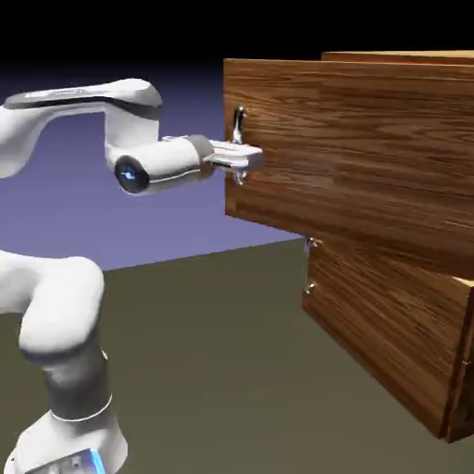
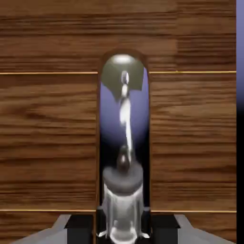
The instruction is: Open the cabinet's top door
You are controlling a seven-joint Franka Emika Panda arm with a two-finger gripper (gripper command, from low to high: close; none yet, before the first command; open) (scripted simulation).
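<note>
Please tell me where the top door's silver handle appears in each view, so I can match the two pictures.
Exterior view: the handle stands upright at the top door's left edge, with the hand closed on it.
Hand view: the handle fills the middle, running from the upper part to the bottom edge.
Shared landmark: the reddish-brown wood grain of the top door behind the handle.

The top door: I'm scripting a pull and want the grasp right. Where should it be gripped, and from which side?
Probably by its handle, from the front. The upright silver bar stands off the top door, so the gripper, level there and shut on it, fits.
</note>
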